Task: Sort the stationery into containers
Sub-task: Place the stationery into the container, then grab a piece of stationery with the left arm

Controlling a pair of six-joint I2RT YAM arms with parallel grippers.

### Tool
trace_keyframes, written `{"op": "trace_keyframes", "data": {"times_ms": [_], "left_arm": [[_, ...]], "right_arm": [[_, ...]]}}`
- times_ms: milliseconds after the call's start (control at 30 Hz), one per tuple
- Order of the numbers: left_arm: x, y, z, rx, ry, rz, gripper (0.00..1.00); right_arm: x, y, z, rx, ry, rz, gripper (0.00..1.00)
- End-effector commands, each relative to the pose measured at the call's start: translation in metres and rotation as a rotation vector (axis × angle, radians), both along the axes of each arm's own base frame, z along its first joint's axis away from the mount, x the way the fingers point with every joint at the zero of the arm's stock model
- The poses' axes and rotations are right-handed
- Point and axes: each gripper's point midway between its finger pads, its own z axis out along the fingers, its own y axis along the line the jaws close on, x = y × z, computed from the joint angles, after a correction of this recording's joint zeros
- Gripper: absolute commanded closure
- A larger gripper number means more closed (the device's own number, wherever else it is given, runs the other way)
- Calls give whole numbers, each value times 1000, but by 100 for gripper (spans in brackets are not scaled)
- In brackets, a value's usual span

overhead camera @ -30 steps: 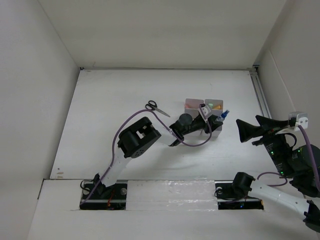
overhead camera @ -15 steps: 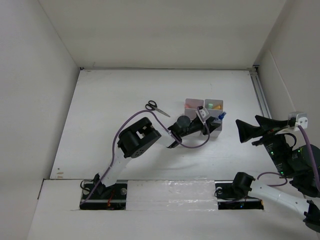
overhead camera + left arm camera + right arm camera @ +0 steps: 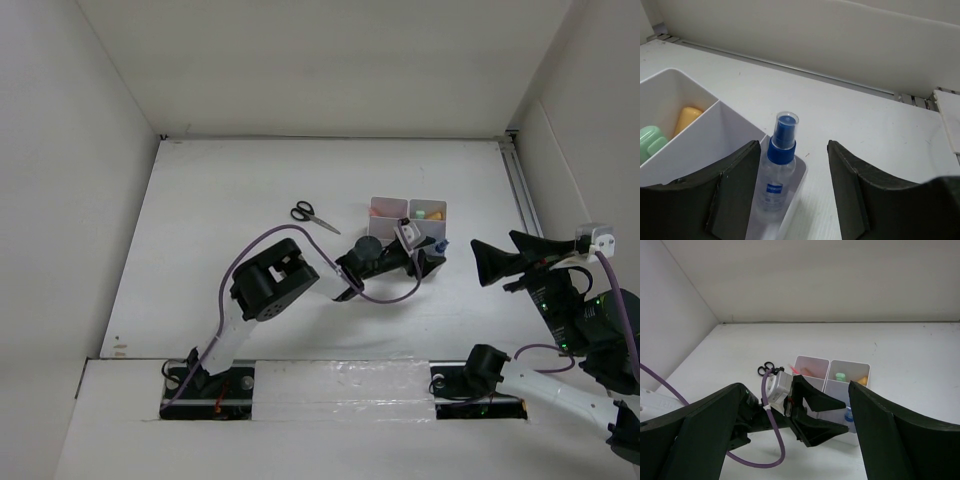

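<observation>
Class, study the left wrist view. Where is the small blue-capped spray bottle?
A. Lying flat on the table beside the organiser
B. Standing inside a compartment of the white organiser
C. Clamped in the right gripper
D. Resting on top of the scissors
B: the spray bottle stands cap-up with its base down inside a walled compartment of the organiser, not on the bare table.
</observation>
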Motion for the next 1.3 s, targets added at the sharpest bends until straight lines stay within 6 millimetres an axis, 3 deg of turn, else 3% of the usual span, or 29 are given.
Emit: {"op": "trace_keyframes", "data": {"times_ms": [0, 167, 233, 267, 333, 400, 467, 533, 567, 667, 700, 767, 800, 833, 867, 967, 1000, 1033, 1067, 1100, 1133, 1167, 1233, 1267], "left_arm": [[-22, 26, 144, -423, -271, -15, 48], [-30, 31, 154, -443, -282, -42, 46], [-33, 33, 167, -467, -292, -24, 46], [-35, 31, 161, -451, -282, -18, 45], [-38, 38, 179, -477, -304, 18, 42], [-31, 47, 183, -479, -292, 74, 40], [-30, 59, 197, -492, -264, 130, 23], [-24, 69, 201, -473, -218, 197, 13], [-23, 81, 219, -490, -208, 234, 0], [12, 103, 211, -388, -95, 465, 0], [34, 120, 196, -277, -21, 625, 0], [50, 137, 186, -208, 97, 771, 0], [63, 155, 207, -225, 135, 848, 0], [70, 175, 186, -117, 192, 957, 0], [69, 184, 190, -159, 262, 996, 0], [64, 234, 202, -207, 238, 1120, 0], [63, 249, 185, -183, 230, 1159, 0], [70, 269, 194, -235, 243, 1192, 0], [76, 272, 180, -167, 276, 1174, 0], [86, 281, 173, -156, 329, 1182, 0], [96, 287, 185, -256, 440, 1179, 0], [117, 311, 162, -180, 514, 1200, 0], [141, 331, 165, -217, 594, 1202, 0], [163, 360, 139, -207, 686, 1285, 0]], "right_arm": [[0, 1, 5, 6, -19, 9, 6], [0, 1, 5, 6, -19, 9, 6], [0, 1, 5, 6, -19, 9, 6], [-1, 3, 5, 5, -20, 18, 6], [-1, 3, 5, 5, -20, 18, 6], [-1, 3, 5, 5, -20, 18, 6], [-1, 3, 5, 5, -20, 18, 6], [0, 1, 3, -2, -14, 7, 5], [0, 1, 3, -2, -14, 7, 5], [-4, -7, 9, 26, -30, -2, 5], [-4, -7, 9, 26, -30, -2, 5], [-6, -13, 13, 42, -38, -11, 5], [-6, -13, 13, 42, -39, -11, 5], [-6, -13, 13, 42, -39, -11, 5], [-6, -13, 13, 33, -41, -12, 5], [-6, -8, 17, 49, -57, 11, 5], [-5, -5, 18, 38, -60, 10, 5], [-4, -3, 17, 29, -67, 17, 5], [-5, -1, 22, 44, -80, 32, 5], [-3, 3, 21, 35, -74, 32, 5], [-2, 4, 20, 30, -79, 31, 3], [-1, 9, 21, 26, -80, 44, 3], [0, 15, 20, 20, -79, 56, 3], [1, 19, 21, 19, -81, 67, 3]]}}
